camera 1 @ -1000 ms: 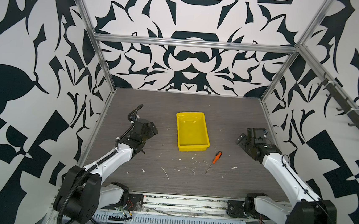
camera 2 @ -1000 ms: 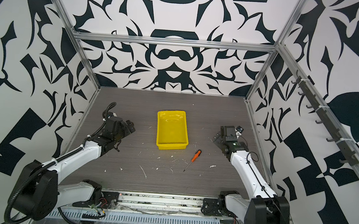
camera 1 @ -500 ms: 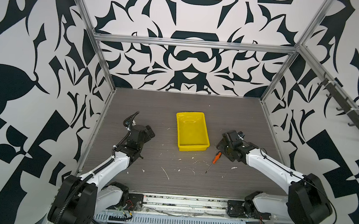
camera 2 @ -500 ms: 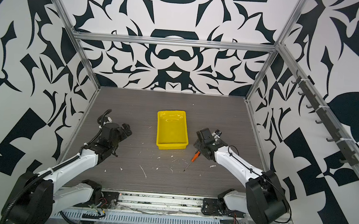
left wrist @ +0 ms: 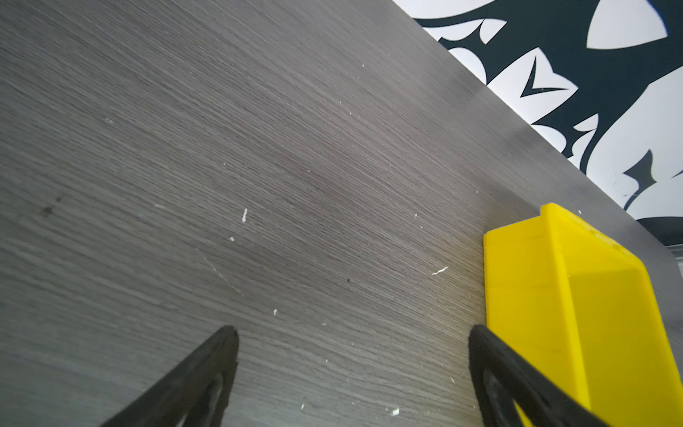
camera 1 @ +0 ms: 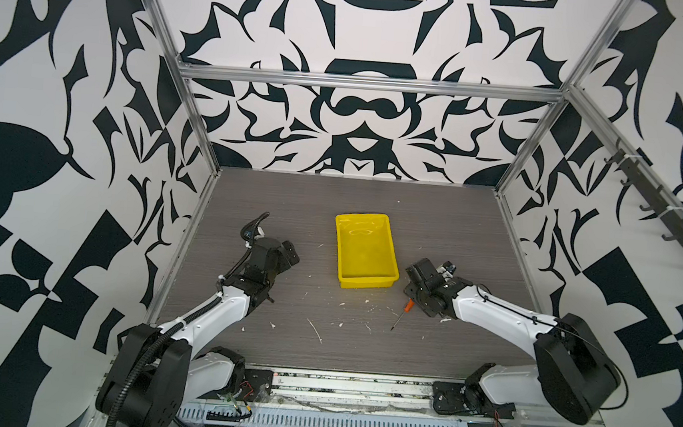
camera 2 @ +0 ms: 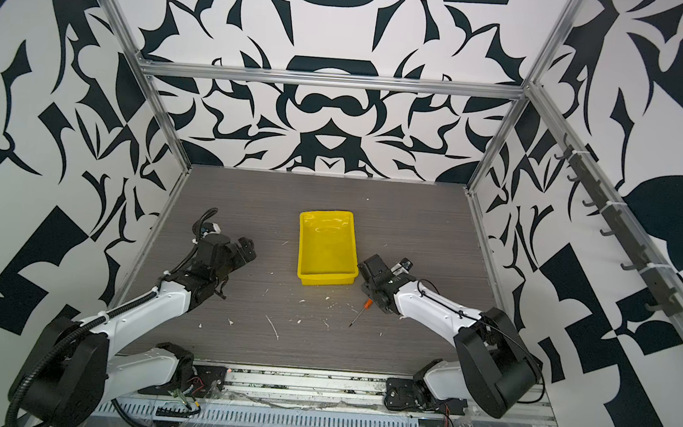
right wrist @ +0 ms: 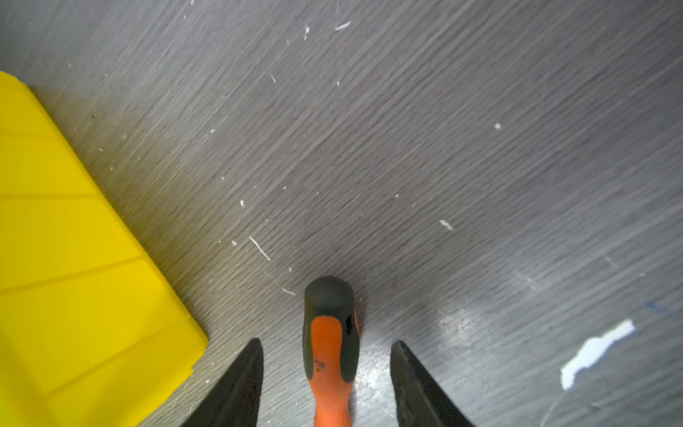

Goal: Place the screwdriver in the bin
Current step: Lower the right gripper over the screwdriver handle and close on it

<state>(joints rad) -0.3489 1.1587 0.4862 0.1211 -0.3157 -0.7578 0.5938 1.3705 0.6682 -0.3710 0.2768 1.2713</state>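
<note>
Orange screwdriver [right wrist: 330, 355]: print illegible | right end effector [right wrist: 327, 343] apart, astride | left end effector [left wrist: 353, 329] apart

**Patterned box around a grey worktop [camera 1: 447, 223]**

Bold black-and-white patterned walls [camera 1: 262, 29] close in on three sides, braced by silver aluminium frame bars [camera 1: 367, 82]. The dark grey wood-grain worktop is speckled with small white scraps [camera 1: 314, 330]. A rail of dark hooks [camera 1: 665, 202] runs along the right-hand wall. The light is soft and even.
</note>
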